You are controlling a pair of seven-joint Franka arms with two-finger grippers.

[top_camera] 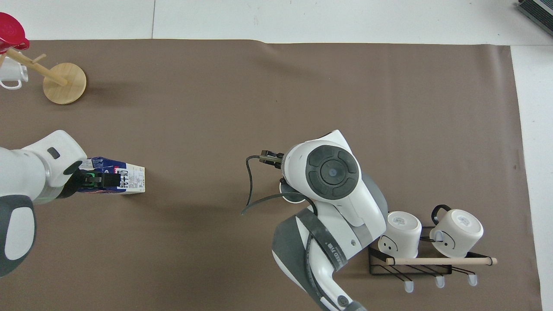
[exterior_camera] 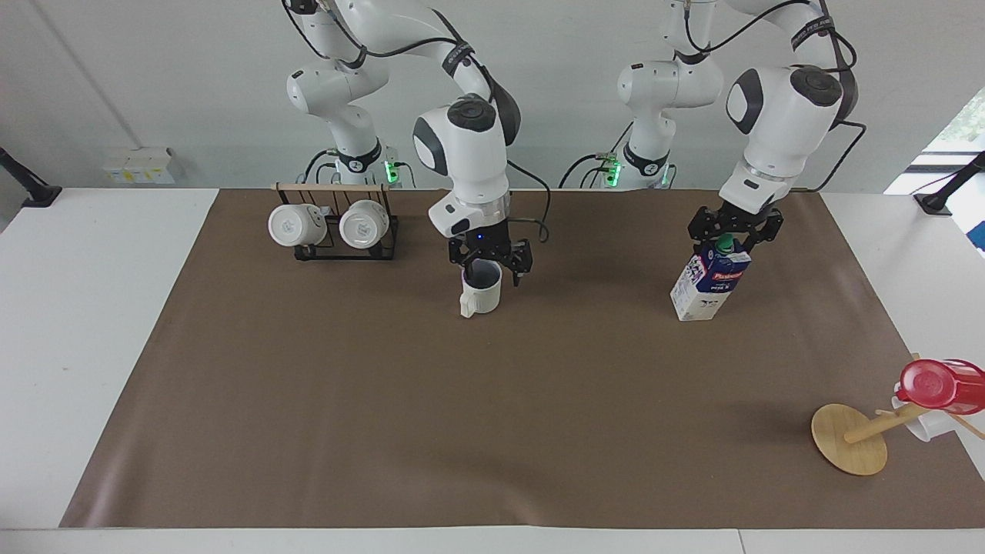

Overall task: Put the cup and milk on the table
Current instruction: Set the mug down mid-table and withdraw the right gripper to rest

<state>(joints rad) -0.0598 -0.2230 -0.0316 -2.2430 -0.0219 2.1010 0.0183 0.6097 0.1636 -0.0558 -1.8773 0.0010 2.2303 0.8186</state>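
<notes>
The cream-white cup [exterior_camera: 481, 292] stands upright on the brown mat [exterior_camera: 492, 400] of the white table [exterior_camera: 77, 346], its handle turned away from the robots. My right gripper [exterior_camera: 490, 260] hangs open just above the cup's rim and does not touch it. In the overhead view the right arm covers all but a bit of the cup's rim [top_camera: 286, 196]. The milk carton [exterior_camera: 709, 283] stands upright on the mat toward the left arm's end. My left gripper [exterior_camera: 735, 229] is open astride the carton's green cap [exterior_camera: 723, 245]; it also shows in the overhead view [top_camera: 93, 180] over the carton [top_camera: 125, 181].
A black wire rack [exterior_camera: 335, 231] with two white mugs stands near the right arm's base. An upright wooden mug tree [exterior_camera: 849, 438] with a red cup [exterior_camera: 939, 383] and a white mug stands at the left arm's end, farther from the robots.
</notes>
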